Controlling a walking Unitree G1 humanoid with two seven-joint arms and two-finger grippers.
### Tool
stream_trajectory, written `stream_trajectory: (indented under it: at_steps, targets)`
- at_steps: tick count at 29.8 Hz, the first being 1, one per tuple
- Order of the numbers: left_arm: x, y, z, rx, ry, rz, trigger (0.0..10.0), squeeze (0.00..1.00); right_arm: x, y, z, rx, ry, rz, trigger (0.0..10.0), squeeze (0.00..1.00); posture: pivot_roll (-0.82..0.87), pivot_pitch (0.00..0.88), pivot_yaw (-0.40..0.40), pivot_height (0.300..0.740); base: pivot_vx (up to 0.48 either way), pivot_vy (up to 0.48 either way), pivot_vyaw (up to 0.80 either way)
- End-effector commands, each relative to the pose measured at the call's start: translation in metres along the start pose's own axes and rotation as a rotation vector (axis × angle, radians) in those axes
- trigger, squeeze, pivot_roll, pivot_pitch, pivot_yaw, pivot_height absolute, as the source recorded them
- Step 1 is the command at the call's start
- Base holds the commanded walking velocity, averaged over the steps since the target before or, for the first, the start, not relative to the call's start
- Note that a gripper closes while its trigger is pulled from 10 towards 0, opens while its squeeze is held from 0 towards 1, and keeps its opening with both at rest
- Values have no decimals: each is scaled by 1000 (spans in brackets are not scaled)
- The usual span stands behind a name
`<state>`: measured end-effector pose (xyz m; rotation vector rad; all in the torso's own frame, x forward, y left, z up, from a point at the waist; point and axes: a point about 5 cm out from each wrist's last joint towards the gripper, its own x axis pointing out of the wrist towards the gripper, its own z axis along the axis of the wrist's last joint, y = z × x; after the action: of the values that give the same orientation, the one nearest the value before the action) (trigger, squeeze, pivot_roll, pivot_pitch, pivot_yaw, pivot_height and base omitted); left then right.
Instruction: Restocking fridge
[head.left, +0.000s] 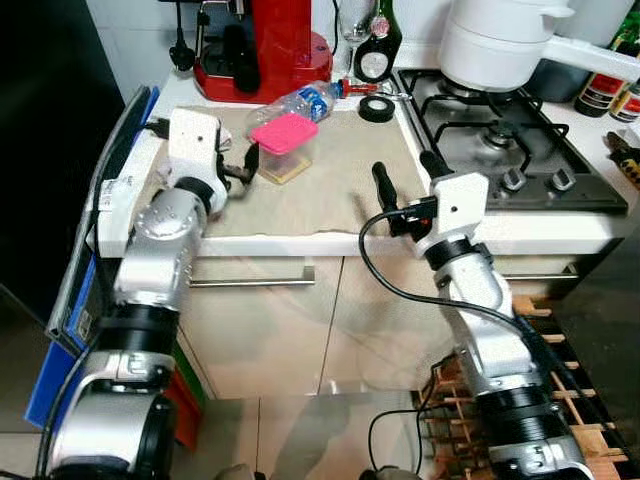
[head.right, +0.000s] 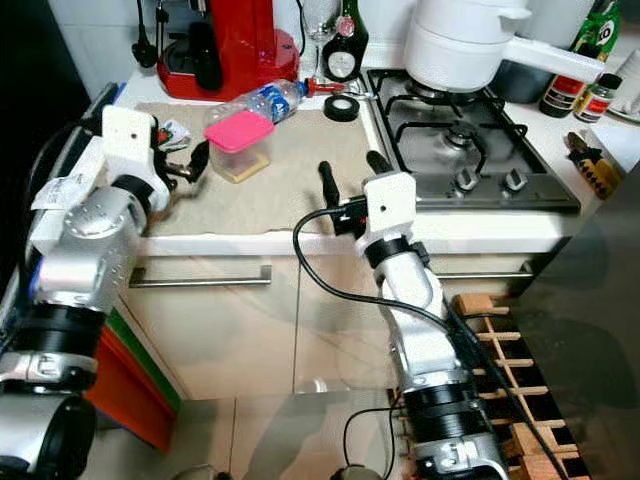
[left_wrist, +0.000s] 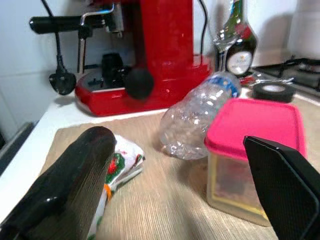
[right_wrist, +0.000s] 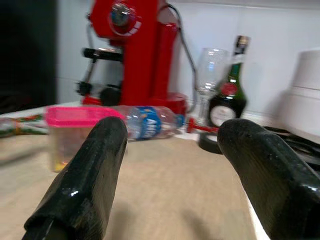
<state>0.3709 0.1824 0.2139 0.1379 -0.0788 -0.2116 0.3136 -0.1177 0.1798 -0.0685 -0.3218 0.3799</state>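
A clear container with a pink lid (head.left: 284, 143) stands on a beige mat (head.left: 330, 190) on the counter. Behind it a plastic water bottle (head.left: 303, 100) lies on its side. My left gripper (head.left: 240, 167) is open just left of the container, at its height, fingers either side of the gap facing it (left_wrist: 250, 150). A small printed packet (left_wrist: 122, 160) lies on the mat by the left finger. My right gripper (head.left: 402, 164) hovers open over the mat's front right corner, empty, pointing toward the bottle (right_wrist: 150, 122) and container (right_wrist: 75, 132).
A red coffee machine (head.left: 265, 45), a wine glass (right_wrist: 210, 75) and a dark green bottle (head.left: 378, 40) stand at the back. A black tape roll (head.left: 377, 108) lies by the gas hob (head.left: 500, 150), which holds a white pot (head.left: 495, 45). A wooden rack (head.left: 560, 350) sits on the floor, right.
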Motion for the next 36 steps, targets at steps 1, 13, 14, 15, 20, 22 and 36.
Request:
stream_trajectory:
  at_steps: [1,13,14,15,20,22,36]
  targets:
    - [1,3,9,-13,-12,-25,10000,0,-2,-4,2,23,9,14,10000,0,-34,3,-34,740,0,0,0]
    - [12,15,10,-46,47,-198,10000,0,-13,-3,-2,185,119,184,10000,0,-27,15,-41,740,0,0,0]
    - [15,11,7,-58,49,-210,10000,0,-13,-2,-2,190,125,196,10000,0,-29,15,-41,740,0,0,0]
    - [18,8,4,-76,54,-217,10000,0,-14,-1,-3,194,129,206,10000,0,-29,15,-41,740,0,0,0]
    - [25,-6,-8,-89,84,-245,10000,0,-16,3,-4,208,146,236,10000,0,-68,18,-31,740,0,0,0]
    - [26,-10,-12,-84,88,-260,10000,0,-18,4,-2,218,154,259,10000,0,-76,19,-32,740,0,0,0]
    - [29,-35,-21,-6,56,-360,10000,0,-28,15,-1,254,187,299,10000,0,-103,37,-41,740,0,0,0]
